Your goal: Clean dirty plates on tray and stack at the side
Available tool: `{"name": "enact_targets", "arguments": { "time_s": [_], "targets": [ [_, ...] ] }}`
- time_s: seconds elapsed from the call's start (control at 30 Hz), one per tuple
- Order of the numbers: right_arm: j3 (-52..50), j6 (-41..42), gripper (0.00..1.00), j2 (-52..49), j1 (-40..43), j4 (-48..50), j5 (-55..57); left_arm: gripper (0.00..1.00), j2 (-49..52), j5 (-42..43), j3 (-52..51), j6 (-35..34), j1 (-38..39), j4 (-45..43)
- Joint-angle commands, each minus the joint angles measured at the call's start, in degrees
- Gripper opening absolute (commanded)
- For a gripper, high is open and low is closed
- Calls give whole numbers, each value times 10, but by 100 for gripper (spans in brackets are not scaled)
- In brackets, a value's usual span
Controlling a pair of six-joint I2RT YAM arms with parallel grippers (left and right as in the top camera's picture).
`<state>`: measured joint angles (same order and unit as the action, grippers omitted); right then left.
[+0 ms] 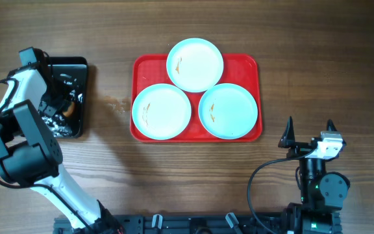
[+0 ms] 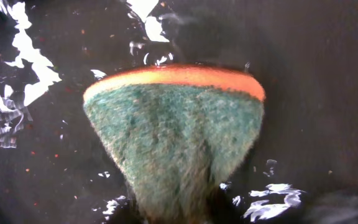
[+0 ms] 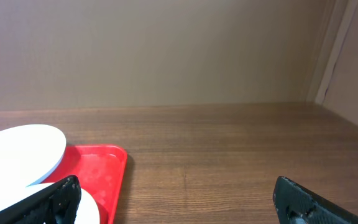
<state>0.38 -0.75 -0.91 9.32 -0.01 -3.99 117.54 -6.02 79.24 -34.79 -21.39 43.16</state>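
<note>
Three pale plates lie in the red tray (image 1: 143,65): one at the back (image 1: 195,64), one front left (image 1: 162,111), one front right (image 1: 228,111). All three carry small orange-brown smears. My left gripper (image 1: 62,104) is down in the black tray (image 1: 76,65), shut on a green and orange sponge (image 2: 173,130), which fills the left wrist view and hides the fingers. My right gripper (image 1: 310,127) is open and empty, off to the right of the red tray. The right wrist view shows its fingers (image 3: 176,202) apart, with a plate (image 3: 17,152) and the tray's corner (image 3: 104,174) at the left.
The black tray's floor (image 2: 328,74) is wet, with white foam patches and small specks. A faint stain (image 1: 114,104) marks the wooden table between the two trays. Bare wood lies right of the red tray (image 3: 229,162).
</note>
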Motion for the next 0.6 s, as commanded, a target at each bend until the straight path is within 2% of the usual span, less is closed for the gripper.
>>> {"name": "enact_targets", "arguments": {
  "time_s": [0.0, 0.13, 0.17, 0.27, 0.3, 0.37, 0.4, 0.57],
  "targets": [
    [-1, 1, 100, 0, 3, 1, 6, 100, 10, 7, 5, -2, -1, 8],
    [-1, 1, 100, 0, 3, 1, 6, 100, 10, 7, 5, -2, -1, 15],
    [-1, 1, 99, -1, 3, 1, 6, 96, 10, 7, 5, -2, -1, 16],
    [-1, 1, 100, 0, 3, 1, 6, 59, 10, 16, 5, -2, -1, 19],
    [-1, 1, 100, 0, 3, 1, 6, 39, 11, 21, 5, -2, -1, 20],
    [-1, 1, 100, 0, 3, 1, 6, 10, 10, 30, 5, -2, -1, 22],
    [-1, 1, 100, -1, 3, 1, 6, 4, 10, 33, 5, -2, -1, 22],
    [-1, 1, 100, 0, 3, 1, 6, 4, 10, 37, 5, -2, -1, 22]
  ]
}}
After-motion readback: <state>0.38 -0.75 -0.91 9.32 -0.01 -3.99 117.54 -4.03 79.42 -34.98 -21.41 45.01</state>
